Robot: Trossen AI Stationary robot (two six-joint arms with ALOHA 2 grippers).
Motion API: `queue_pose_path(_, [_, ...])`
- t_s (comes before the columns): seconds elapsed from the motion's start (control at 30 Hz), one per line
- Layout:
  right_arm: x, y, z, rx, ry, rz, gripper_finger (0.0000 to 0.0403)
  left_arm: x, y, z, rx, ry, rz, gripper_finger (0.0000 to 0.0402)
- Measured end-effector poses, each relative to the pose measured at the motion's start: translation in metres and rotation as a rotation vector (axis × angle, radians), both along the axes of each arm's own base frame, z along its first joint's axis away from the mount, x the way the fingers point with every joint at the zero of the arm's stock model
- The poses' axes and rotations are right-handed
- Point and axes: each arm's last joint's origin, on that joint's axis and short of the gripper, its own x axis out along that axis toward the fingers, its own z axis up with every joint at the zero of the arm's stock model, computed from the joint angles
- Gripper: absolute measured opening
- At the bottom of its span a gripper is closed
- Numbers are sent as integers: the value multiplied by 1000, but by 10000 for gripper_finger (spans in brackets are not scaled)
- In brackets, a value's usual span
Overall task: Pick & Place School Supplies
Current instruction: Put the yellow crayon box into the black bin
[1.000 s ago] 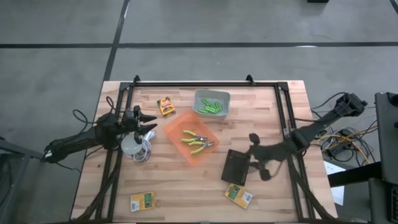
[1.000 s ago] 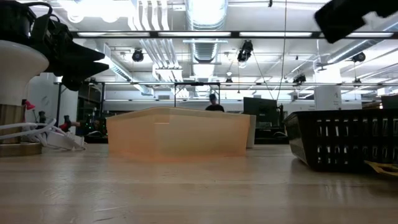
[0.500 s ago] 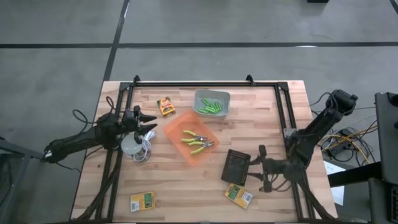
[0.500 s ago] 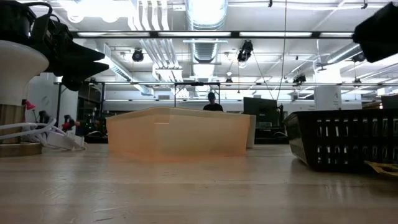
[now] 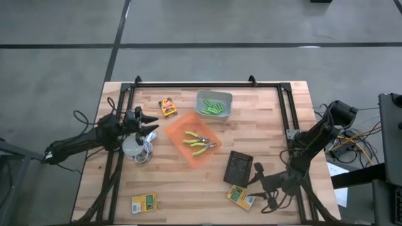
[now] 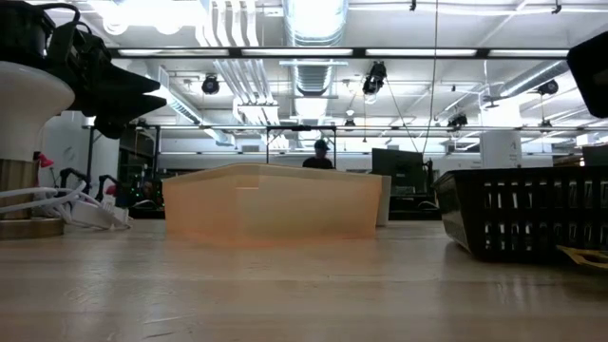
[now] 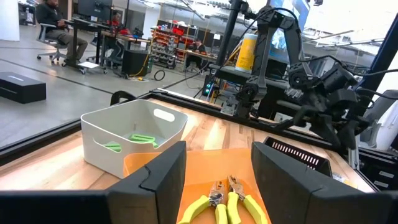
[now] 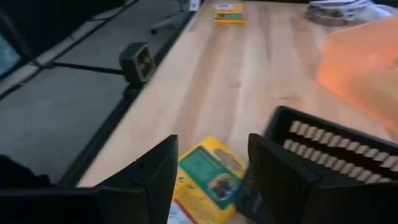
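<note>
My right gripper (image 5: 267, 185) hovers open over the table's near right part, slanting down. A yellow-and-green box (image 8: 208, 180) lies flat on the wood just beyond its fingers (image 5: 240, 196). A second such box (image 5: 144, 203) lies near the front left, and a yellow-red box (image 5: 167, 107) at the far left. Two green-handled pliers (image 5: 200, 142) lie in the orange bin (image 5: 179, 129). Lime-green markers (image 5: 213, 108) lie in the grey bin (image 5: 214, 95). My left gripper (image 7: 217, 155) waits open at the table's left, pointing level at the orange bin.
A black slotted basket (image 5: 239, 167) stands right beside the near right box, on its far side. A white round thing with coiled cable (image 5: 135, 149) sits under my left gripper. A black frame rail (image 8: 81, 71) runs along the table's edge. People are in the room behind.
My right gripper has swung from beside the black basket toward the table's near edge and sunk lower, coming over the yellow-and-green box at the near right. In the low view it has slid out toward the right edge of the picture.
</note>
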Motion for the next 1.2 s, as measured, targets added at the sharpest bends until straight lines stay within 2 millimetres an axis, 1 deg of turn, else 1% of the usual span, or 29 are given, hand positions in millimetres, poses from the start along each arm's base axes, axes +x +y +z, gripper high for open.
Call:
queue_pose_path(0.13, [2, 5, -2, 18, 16, 44, 192, 0, 0, 0, 0, 0, 0, 188])
queue_pose_path(0.3, [8, 13, -2, 19, 24, 50, 192, 0, 0, 0, 0, 0, 0, 188])
queue_pose_path(0.47, [14, 24, -11, 32, 90, 40, 192, 0, 0, 0, 0, -1, 0, 188])
queue_pose_path(0.67, [23, 40, -23, 63, 191, 82, 192, 0, 0, 0, 0, -1, 0, 188])
queue_pose_path(0.8, [27, 44, -28, 53, 253, 47, 192, 0, 0, 0, 0, -1, 0, 188])
queue_pose_path(0.97, [30, 48, -28, 28, 305, -6, 192, 0, 0, 0, 1, -2, 0, 188])
queue_pose_path(1.07, [30, 48, -26, 5, 269, -74, 192, 0, 0, 0, 1, -2, 0, 188])
queue_pose_path(1.13, [29, 50, -23, 20, 231, -129, 192, 0, 0, 0, 1, -2, 0, 188])
queue_pose_path(1.2, [26, 51, -22, 27, 222, -141, 192, 0, 0, 0, 0, -1, 0, 188])
